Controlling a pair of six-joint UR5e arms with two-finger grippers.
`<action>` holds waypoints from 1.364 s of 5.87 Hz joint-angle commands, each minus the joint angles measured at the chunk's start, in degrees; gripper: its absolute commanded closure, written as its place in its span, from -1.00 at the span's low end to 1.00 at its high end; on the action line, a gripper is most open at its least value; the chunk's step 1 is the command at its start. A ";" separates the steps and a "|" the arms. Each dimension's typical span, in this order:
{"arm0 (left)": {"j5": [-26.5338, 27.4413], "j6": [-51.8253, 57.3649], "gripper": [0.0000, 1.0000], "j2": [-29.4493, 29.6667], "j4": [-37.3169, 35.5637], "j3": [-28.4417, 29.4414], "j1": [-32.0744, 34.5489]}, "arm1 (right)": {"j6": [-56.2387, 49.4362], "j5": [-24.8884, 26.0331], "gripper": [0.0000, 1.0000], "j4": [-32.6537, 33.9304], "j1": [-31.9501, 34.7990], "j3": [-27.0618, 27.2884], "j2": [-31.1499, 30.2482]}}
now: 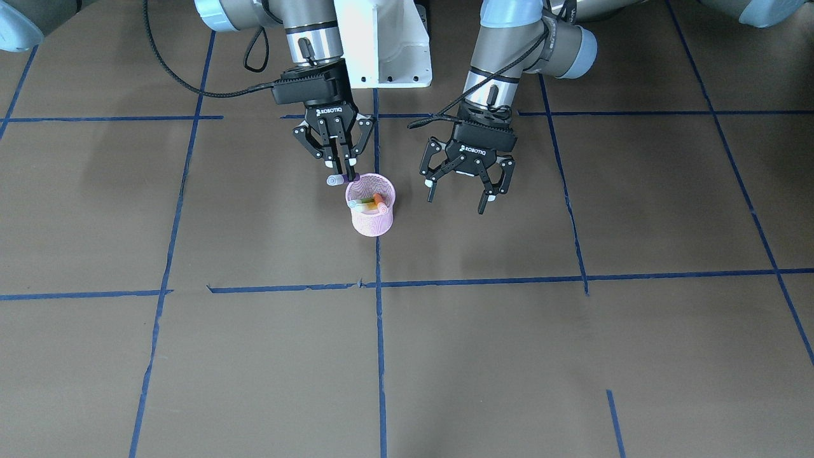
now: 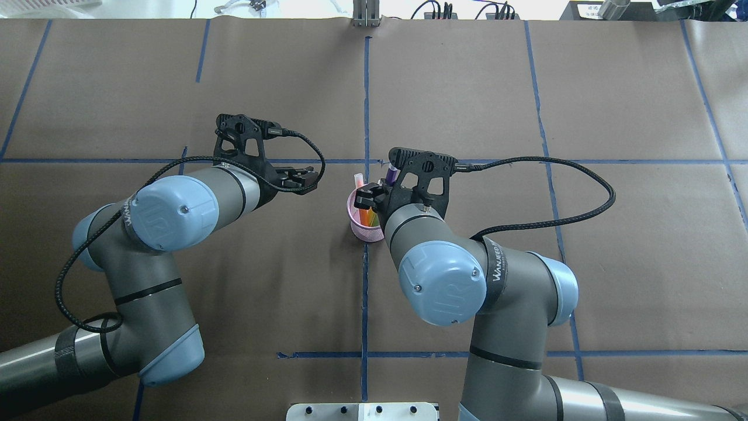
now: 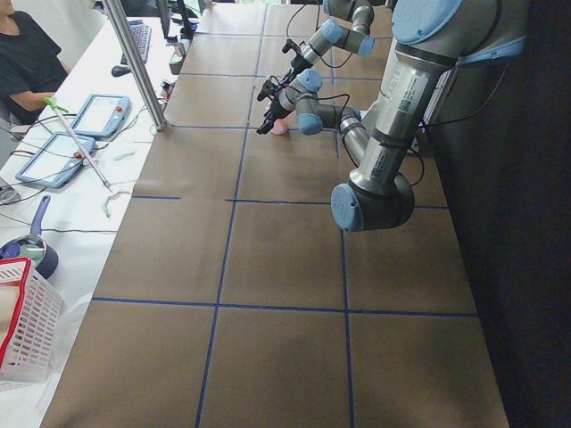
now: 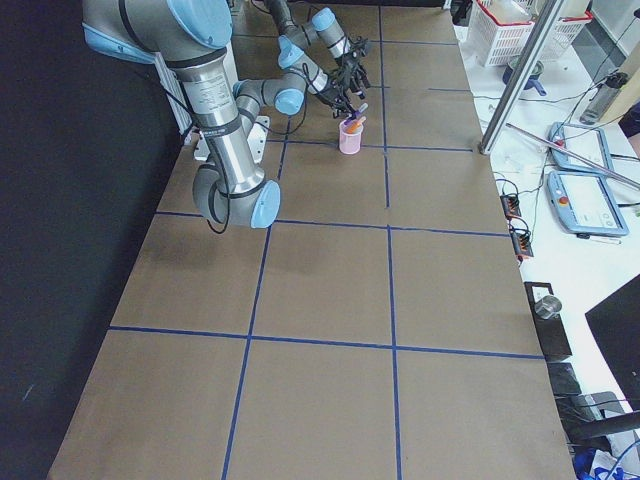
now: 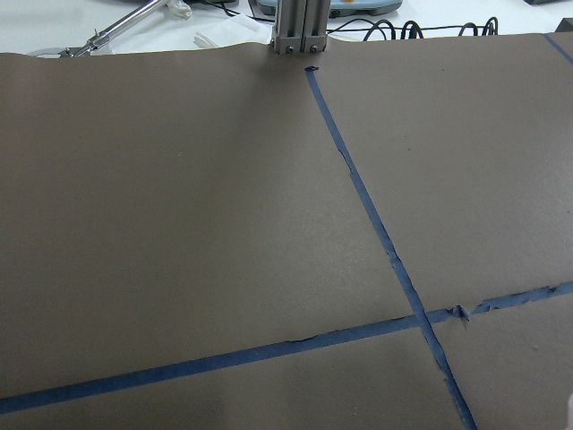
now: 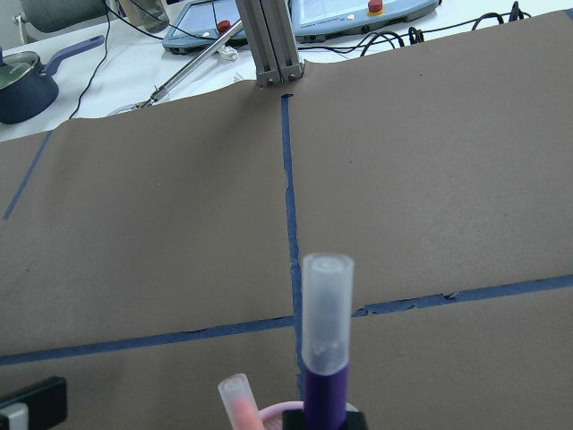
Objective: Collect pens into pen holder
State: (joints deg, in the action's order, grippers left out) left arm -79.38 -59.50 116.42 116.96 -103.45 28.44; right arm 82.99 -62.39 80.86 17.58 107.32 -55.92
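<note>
The pink mesh pen holder [image 1: 371,219] stands upright near the table's middle line, and also shows in the overhead view [image 2: 363,229]. An orange pen [image 1: 380,203] and a green pen [image 1: 362,205] lean inside it. My right gripper [image 1: 346,173] is shut on the purple pen [image 1: 351,177], holding it tilted just above the holder's rim on its left side in the front view. In the right wrist view the purple pen [image 6: 324,381] points away with its pale cap outward. My left gripper [image 1: 456,198] is open and empty, hovering beside the holder.
Brown paper with blue tape lines [image 1: 379,331] covers the table. A white robot base [image 1: 381,41] stands behind the grippers. Off the table's far edge are tablets [image 3: 98,114], a metal post [image 3: 134,62] and a white basket [image 3: 22,321].
</note>
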 commanded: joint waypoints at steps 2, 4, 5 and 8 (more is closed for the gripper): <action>-0.60 0.00 -0.86 -0.05 0.03 0.00 0.48 | -0.02 0.43 -0.99 -0.26 -0.18 -0.62 0.82; -3.39 0.00 -0.86 -0.93 -0.06 0.00 1.96 | -0.19 0.08 -1.00 -0.26 0.08 0.08 0.91; -5.42 4.00 -0.86 -3.10 -0.15 0.00 3.45 | -1.07 -3.49 -1.00 0.00 2.09 3.57 -1.01; -21.11 26.46 -0.87 -14.68 -0.94 1.40 16.59 | -17.60 -35.67 -1.00 0.00 23.81 7.38 -13.64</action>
State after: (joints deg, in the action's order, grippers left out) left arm -94.61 -41.01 105.91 116.15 -102.57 39.87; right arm 72.67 -86.76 80.86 33.25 114.11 -65.07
